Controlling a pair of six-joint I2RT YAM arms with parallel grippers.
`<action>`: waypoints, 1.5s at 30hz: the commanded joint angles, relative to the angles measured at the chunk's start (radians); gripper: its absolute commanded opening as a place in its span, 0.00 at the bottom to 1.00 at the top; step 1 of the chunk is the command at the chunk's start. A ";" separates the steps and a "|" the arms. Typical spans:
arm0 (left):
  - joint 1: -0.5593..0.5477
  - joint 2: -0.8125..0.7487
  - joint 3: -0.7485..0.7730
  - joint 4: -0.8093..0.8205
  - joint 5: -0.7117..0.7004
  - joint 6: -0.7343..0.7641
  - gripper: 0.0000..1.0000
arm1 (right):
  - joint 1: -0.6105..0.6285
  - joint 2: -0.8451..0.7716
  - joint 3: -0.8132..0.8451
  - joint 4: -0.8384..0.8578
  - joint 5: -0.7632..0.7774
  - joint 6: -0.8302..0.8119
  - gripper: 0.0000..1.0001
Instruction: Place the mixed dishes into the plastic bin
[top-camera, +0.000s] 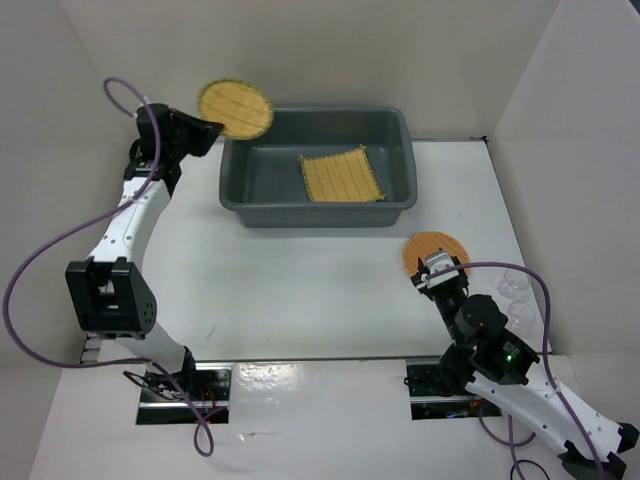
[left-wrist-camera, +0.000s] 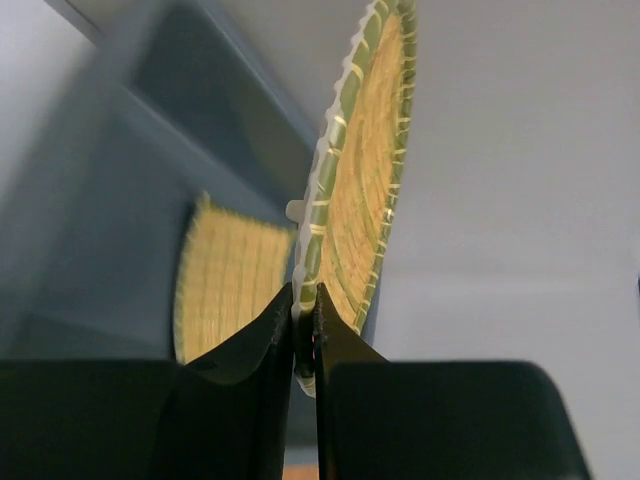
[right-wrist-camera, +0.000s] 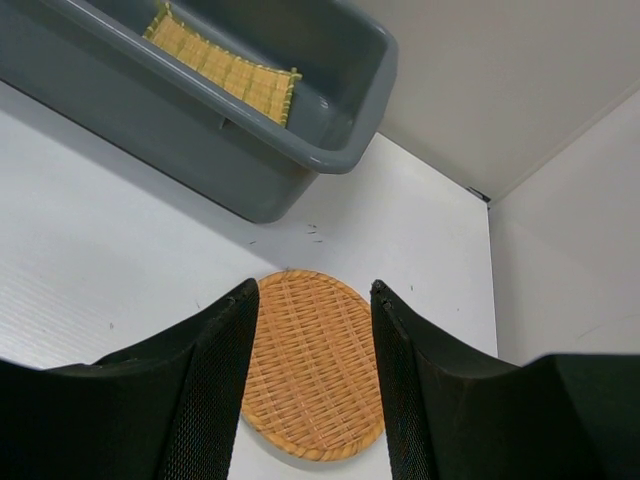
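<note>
My left gripper (top-camera: 213, 128) is shut on the rim of the yellow woven disc (top-camera: 235, 108), holding it in the air at the far left corner of the grey plastic bin (top-camera: 236, 198). In the left wrist view the disc (left-wrist-camera: 365, 170) stands on edge between my fingers. The square yellow bamboo mat (top-camera: 341, 175) lies inside the bin. The orange woven disc (top-camera: 436, 248) lies flat on the table. My right gripper (right-wrist-camera: 312, 300) is part open, high above the table. Clear plastic cups (top-camera: 518, 285) stand at the right.
White walls enclose the table on three sides. The bin (right-wrist-camera: 330, 158) stands at the far middle of the table. A purple cable (top-camera: 40, 250) loops beside the left arm.
</note>
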 joint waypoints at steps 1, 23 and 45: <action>-0.067 0.068 0.145 0.026 0.193 0.105 0.00 | 0.009 -0.015 -0.011 0.031 0.004 -0.006 0.54; -0.275 1.335 1.671 -0.582 0.574 0.054 0.00 | 0.009 -0.024 -0.011 0.031 0.004 -0.006 0.54; -0.265 1.342 1.678 -0.597 0.525 0.091 0.89 | 0.009 0.015 -0.011 0.022 0.004 -0.006 0.53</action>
